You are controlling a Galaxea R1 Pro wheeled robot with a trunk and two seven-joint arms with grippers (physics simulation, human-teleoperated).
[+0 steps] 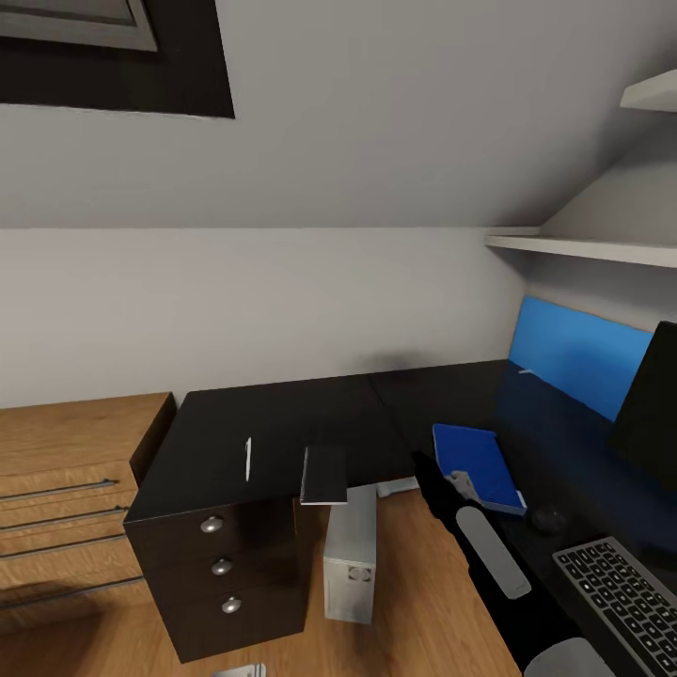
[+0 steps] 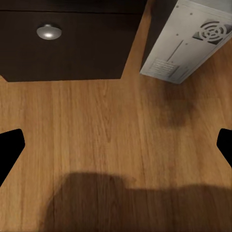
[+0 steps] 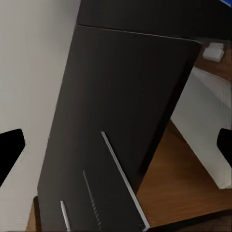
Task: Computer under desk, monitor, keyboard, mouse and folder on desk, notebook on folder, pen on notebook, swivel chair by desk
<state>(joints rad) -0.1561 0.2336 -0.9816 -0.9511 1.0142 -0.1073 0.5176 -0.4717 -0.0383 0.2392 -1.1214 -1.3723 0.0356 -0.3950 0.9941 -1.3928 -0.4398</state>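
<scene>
The black desk (image 1: 282, 414) bears the white pen (image 1: 248, 459) and the grey notebook (image 1: 324, 473), whose near end juts over the desk's front edge. Under it stands the computer (image 1: 351, 555). On the right wing lie the blue folder (image 1: 478, 461), the mouse (image 1: 548, 518) and the keyboard (image 1: 621, 588), with the monitor (image 1: 649, 404) behind them. My right arm (image 1: 494, 550) reaches beside the folder. My right gripper (image 3: 116, 145) is open, facing the notebook (image 3: 113, 203) and pen (image 3: 64, 215). My left gripper (image 2: 116, 145) hangs open above the floor near the computer (image 2: 186, 43). The swivel chair is out of view.
A light wood cabinet (image 1: 66, 451) adjoins the desk's left end. Dark drawers with silver knobs (image 1: 222, 566) sit under that end. White shelves (image 1: 583, 246) hang over the right wing, above a blue wall panel (image 1: 574, 353). Wood floor (image 2: 106, 135) lies in front.
</scene>
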